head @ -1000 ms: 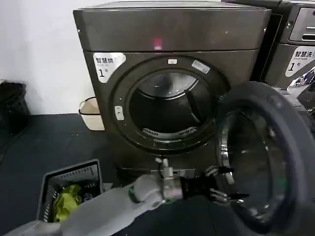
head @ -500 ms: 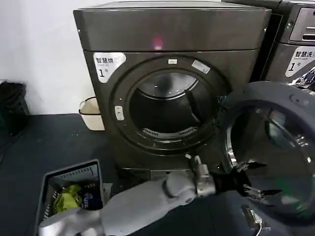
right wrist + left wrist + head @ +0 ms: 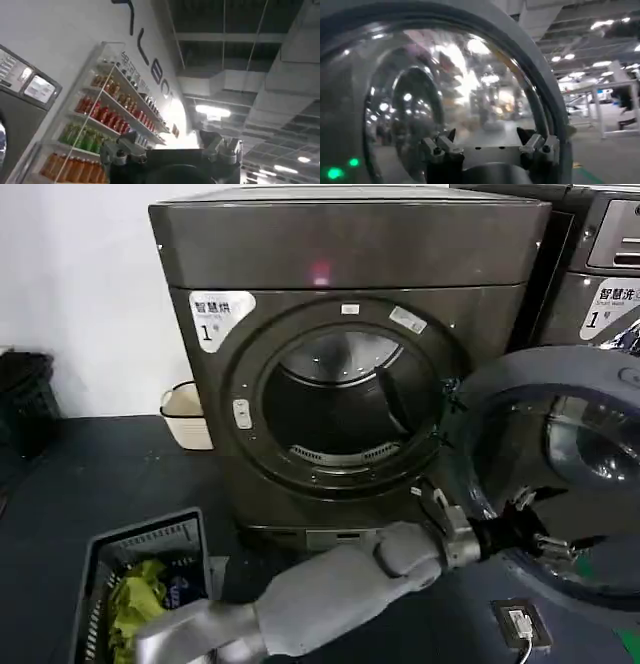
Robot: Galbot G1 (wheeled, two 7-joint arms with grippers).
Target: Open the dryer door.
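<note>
The dryer [image 3: 350,354] is seen with its port uncovered. The left gripper [image 3: 535,536] is stretched to the door [image 3: 570,474], fingers [image 3: 436,148] spread against its glass. The door is swung wide open at the right. The right gripper [image 3: 172,150] is pointed upward, fingers spread, holding nothing.

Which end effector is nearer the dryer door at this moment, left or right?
Left. The left end effector is against the inner face of the swung-open dryer door. The right end effector points up toward a wall of bottle shelves, away from the door.
</note>
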